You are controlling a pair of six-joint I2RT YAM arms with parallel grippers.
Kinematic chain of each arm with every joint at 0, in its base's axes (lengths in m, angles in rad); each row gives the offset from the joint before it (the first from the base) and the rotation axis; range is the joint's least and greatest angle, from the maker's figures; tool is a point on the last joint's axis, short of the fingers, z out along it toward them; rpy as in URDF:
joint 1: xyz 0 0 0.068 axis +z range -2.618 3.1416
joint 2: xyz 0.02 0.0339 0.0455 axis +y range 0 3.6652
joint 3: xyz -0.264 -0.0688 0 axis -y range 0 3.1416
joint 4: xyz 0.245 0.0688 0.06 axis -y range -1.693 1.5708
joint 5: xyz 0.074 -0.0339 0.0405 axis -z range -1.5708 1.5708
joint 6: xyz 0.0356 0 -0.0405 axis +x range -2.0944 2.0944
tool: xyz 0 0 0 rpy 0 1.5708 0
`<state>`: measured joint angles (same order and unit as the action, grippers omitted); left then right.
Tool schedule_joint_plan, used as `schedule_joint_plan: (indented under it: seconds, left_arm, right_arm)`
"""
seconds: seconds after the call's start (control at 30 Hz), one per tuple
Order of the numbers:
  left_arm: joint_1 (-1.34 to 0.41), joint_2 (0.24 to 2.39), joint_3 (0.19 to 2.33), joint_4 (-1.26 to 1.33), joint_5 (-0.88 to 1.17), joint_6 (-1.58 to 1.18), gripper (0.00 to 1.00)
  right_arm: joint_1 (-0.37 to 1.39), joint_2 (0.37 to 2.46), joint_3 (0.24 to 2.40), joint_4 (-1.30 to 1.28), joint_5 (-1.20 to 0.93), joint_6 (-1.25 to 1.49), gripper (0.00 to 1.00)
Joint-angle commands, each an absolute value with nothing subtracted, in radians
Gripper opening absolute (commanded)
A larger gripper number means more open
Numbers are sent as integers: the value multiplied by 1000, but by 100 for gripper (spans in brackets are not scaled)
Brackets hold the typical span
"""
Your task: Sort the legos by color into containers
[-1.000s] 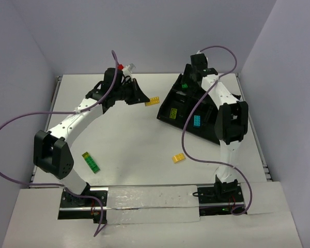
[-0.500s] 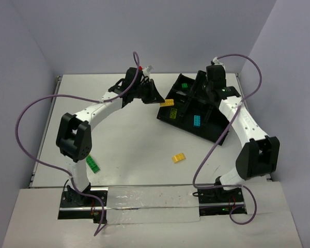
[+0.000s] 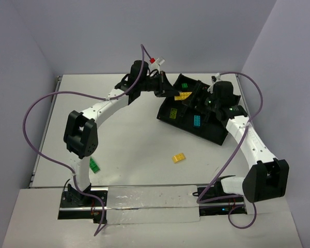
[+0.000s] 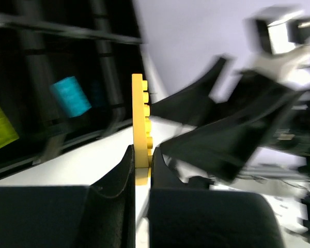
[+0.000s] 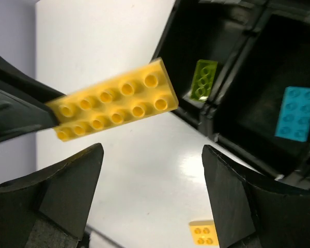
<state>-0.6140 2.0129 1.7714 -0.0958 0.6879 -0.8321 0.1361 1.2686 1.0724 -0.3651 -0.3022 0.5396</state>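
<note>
Top external view, from the left: green lego (image 3: pixel 94 165) flat on the white table (image 3: pixel 134 134) toward its near-left corner, just beside the left arm's lower link. Left arm arched up from the near edge and stretched toward the far right, a purple cable (image 3: pixel 36 111) looping off it. Left gripper (image 3: pixel 169 91) clamped on one end of a long yellow lego (image 3: pixel 183 95), held in the air over the far-left part of the black tray (image 3: pixel 213 133). Seen edge-on from the left wrist, pinched at its lower end between both fingers (image 4: pixel 119 175).

Small yellow lego (image 3: pixel 179 158) alone on the table, between the tray and the near edge. Tray set askew on the far-right part of the table; inside, each in its own compartment, a yellow-green lego (image 3: pixel 172 113), a second green lego (image 3: pixel 184 84) and a cyan lego (image 3: pixel 196 120).

Right arm elbowed out past the right edge, forearm reaching back over the tray. Right gripper (image 3: pixel 206 101) spread wide, nothing between its jaws (from the right wrist, the long yellow lego just beyond the fingertips, apart from them).

Pale lavender walls (image 3: pixel 93 36) along the left, far and right edges.
</note>
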Motion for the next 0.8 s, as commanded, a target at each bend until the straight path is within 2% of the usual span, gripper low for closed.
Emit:
schedule_joint_plan:
  seconds: [0.0, 0.17, 0.43, 0.6, 0.77]
  left_arm:
    - [-612, 1996, 1747, 152, 867, -1002, 0]
    - [-601, 1971, 1664, 355, 950, -1143, 0]
    - [-597, 1967, 1621, 450, 985, -1209, 0]
    - [-595, 1957, 1594, 503, 1006, -1236, 0]
    - [-592, 1953, 1558, 583, 1029, -1277, 0]
  right_arm:
    - [108, 1226, 1018, -161, -487, 657, 85]
    - [96, 1217, 984, -54, -537, 718, 83]
    - [92, 1173, 913, 189, -614, 821, 67]
    - [83, 1146, 870, 286, -617, 864, 67]
    - [74, 1135, 862, 325, -606, 884, 72]
